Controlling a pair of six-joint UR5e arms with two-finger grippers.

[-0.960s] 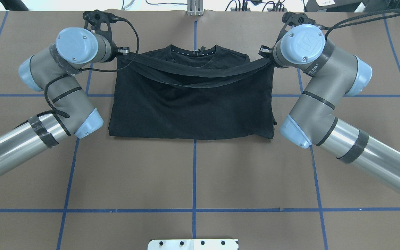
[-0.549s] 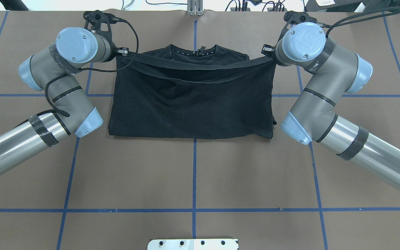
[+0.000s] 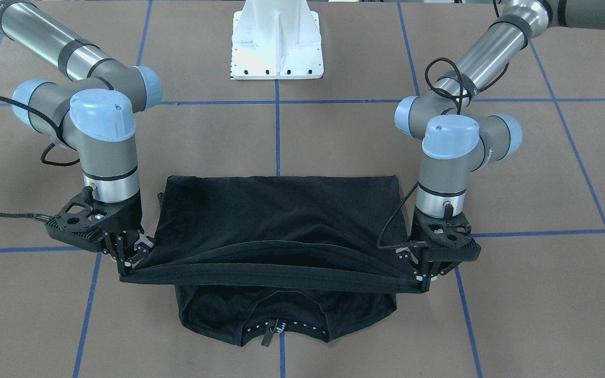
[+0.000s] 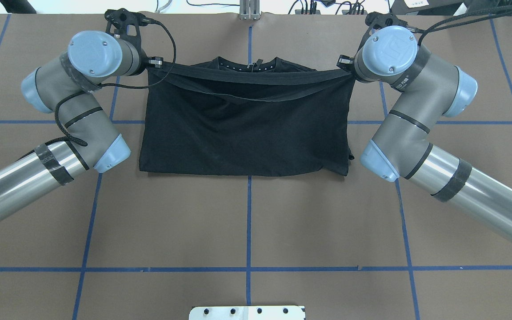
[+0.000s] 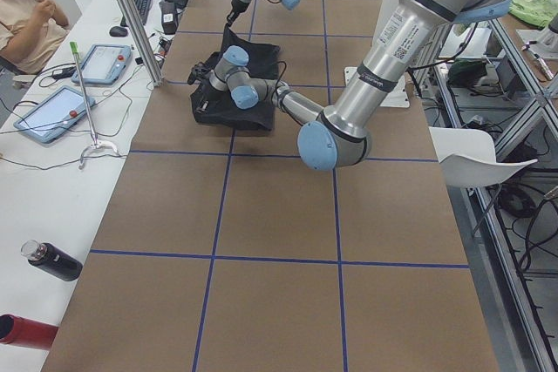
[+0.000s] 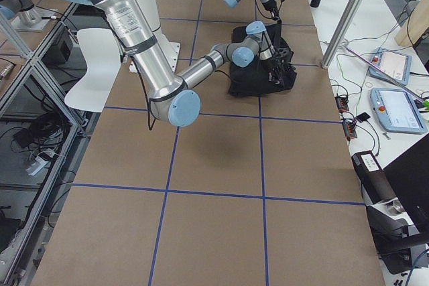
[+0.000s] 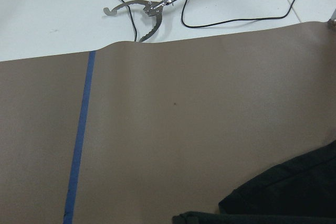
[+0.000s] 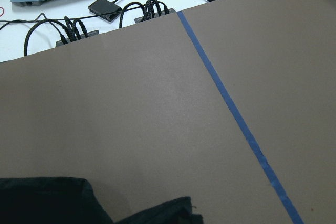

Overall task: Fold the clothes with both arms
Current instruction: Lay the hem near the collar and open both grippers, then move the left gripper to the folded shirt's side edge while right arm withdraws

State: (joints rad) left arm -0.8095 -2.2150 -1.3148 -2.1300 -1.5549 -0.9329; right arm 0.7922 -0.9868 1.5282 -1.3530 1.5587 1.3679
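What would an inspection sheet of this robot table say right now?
Surface: brown table, blue tape grid.
Job's things: black T-shirt folded over, one edge stretched between the grippers, collar on the side away from the robot.
Clutter: nothing seen on the brown surface.
Grippers: left gripper and right gripper each shut on a corner of the T-shirt.
Cables: black braided cables run along both arms.
Surroundings: white pedestal base; side bench with bottles, tablets, a seated person.
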